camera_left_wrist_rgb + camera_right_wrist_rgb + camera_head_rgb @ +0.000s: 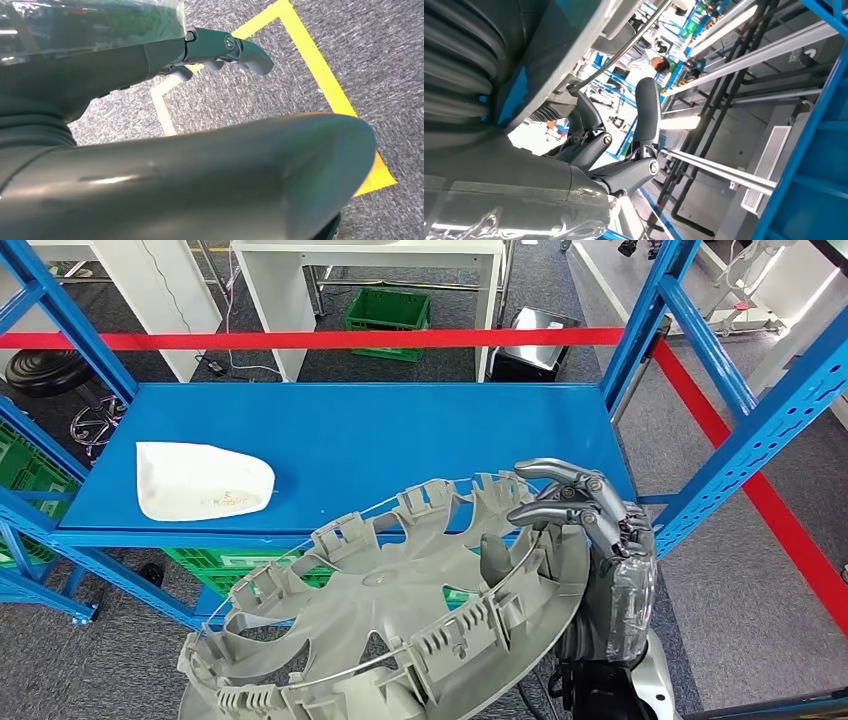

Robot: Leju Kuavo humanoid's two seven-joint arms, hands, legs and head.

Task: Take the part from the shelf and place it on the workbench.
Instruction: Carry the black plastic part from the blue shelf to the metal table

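Note:
A large grey plastic wheel cover (400,610), its ribbed inner side up, hangs tilted in front of the blue shelf (380,440). My right hand (590,530) grips its right rim, fingers curled over the edge. In the right wrist view those fingers (646,115) wrap the cover's rim (574,45). My left hand (220,47) hangs over the grey floor with its fingers open and nothing in them.
A white moulded part (200,482) lies on the left of the shelf board. Blue uprights (690,330) frame the shelf, with red tape (300,339) stretched behind. Green crates (388,320) and white tables stand beyond. Yellow floor marking (320,70) lies under the left hand.

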